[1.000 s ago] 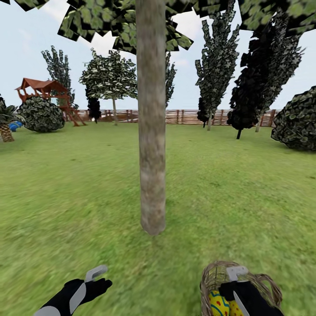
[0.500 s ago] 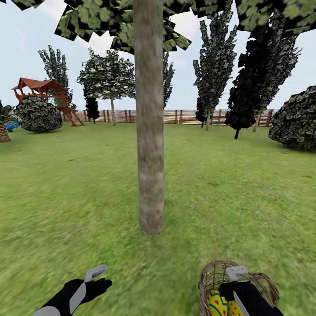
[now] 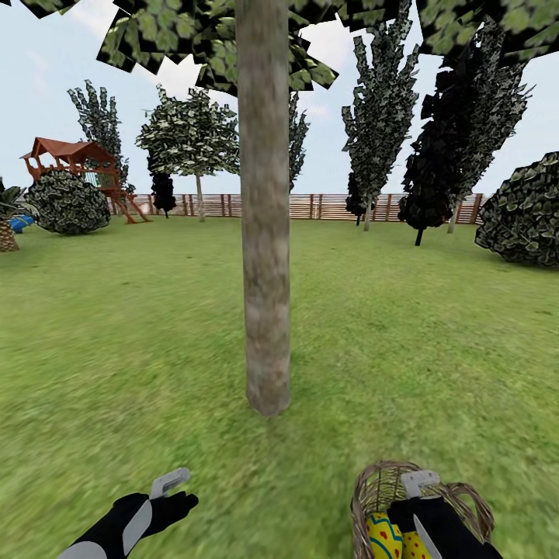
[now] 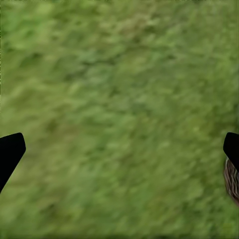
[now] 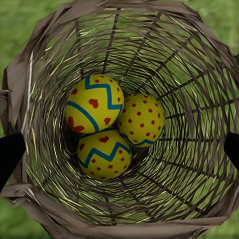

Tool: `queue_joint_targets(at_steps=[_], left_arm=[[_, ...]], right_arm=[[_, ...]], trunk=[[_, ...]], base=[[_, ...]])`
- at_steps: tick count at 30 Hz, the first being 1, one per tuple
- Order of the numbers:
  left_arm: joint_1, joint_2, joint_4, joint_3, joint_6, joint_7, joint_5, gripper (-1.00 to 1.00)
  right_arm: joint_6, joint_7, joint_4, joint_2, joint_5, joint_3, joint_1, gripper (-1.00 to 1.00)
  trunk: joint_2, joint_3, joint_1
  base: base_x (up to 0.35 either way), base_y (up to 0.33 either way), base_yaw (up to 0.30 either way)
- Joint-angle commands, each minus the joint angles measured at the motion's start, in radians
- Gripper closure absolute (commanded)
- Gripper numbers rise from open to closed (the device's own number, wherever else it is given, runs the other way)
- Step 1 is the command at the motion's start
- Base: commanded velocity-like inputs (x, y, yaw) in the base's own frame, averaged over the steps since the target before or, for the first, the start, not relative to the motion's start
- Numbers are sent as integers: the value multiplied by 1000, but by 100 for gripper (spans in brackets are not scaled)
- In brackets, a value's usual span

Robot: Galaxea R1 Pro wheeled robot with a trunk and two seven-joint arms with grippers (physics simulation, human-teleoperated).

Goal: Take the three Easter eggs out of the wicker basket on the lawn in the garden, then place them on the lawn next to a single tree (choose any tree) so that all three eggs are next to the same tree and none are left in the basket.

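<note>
Right wrist view: jaws apart over wicker basket (image 5: 30,94) holding three unlabelled Easter eggs (image 5: 93,103).

Fence (image 3: 310,206): brown slats — far edge.
Playhouse (image 3: 74,159): red-roofed, far left.
Bush (image 3: 522,211): right.
Sky (image 3: 46,70): pale, cloudy.

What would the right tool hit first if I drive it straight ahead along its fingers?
Probably the Easter eggs clustered at the bottom of the wicker basket. The right tool points down into its mouth, fingers spread wide; depth is unclear.
</note>
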Motion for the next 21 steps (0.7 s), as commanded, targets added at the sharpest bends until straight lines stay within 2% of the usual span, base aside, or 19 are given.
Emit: queue_joint_targets(at_steps=[1,21], left_arm=[[0,0,-2,5,6,-3,4,-100],[0,-1,0,5,3,-2,4,-100]], right_arm=[[6,-6,-1,-2,-1,5,-1,-100],[6,-6,-2,-2,-1,6,-1,-100]], trunk=[[-1,-1,0],[-1,-1,0]], base=[[0,0,0],[14,0,0]])
